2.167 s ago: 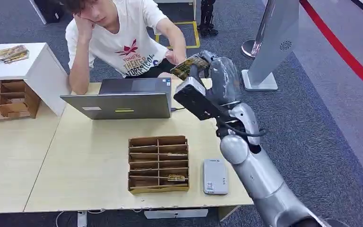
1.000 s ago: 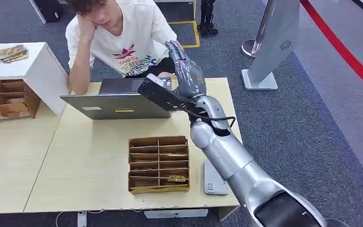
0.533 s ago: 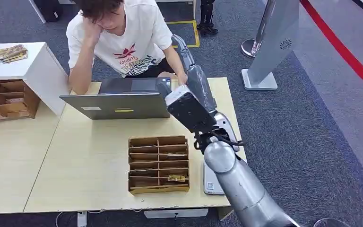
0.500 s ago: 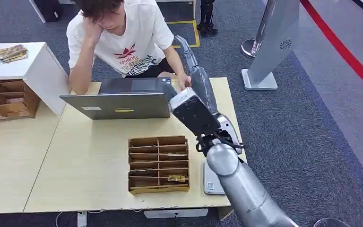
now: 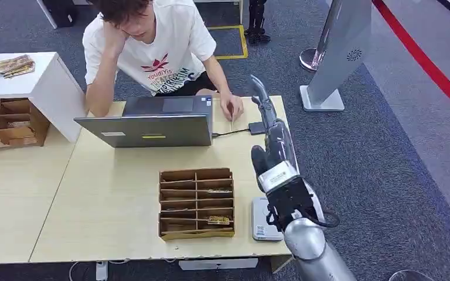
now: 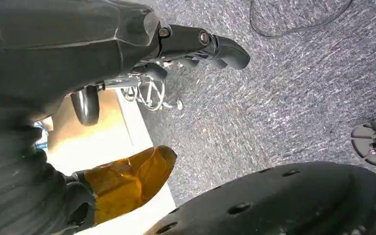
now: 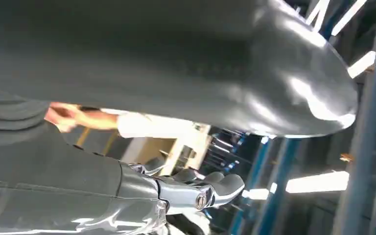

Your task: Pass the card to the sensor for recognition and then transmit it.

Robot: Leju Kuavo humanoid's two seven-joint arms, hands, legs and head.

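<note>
Table (image 5: 111, 199) fills the lower left of the head view, a seated person (image 5: 152, 47) at its far edge behind a laptop (image 5: 152, 126). Right hand (image 5: 272, 137) rises right of centre, fingers extended and holding nothing. Sensor (image 5: 263, 219) lies beside the wooden organizer (image 5: 196, 202). Card (image 5: 232, 120) sits under the person's hand. Left hand (image 6: 54, 58) hangs over carpet, fingers loosely apart

- Sensor (image 5: 266, 219): flat pale-grey box with rounded corners and a small printed label at its near end. Lies flat near the counter's front right corner, just right of the cardboard slot organizer; partly covered by the robot's forearm.
- Card (image 5: 232, 121): thin, seen edge-on, under the person's hand near the laptop's right side.
</note>
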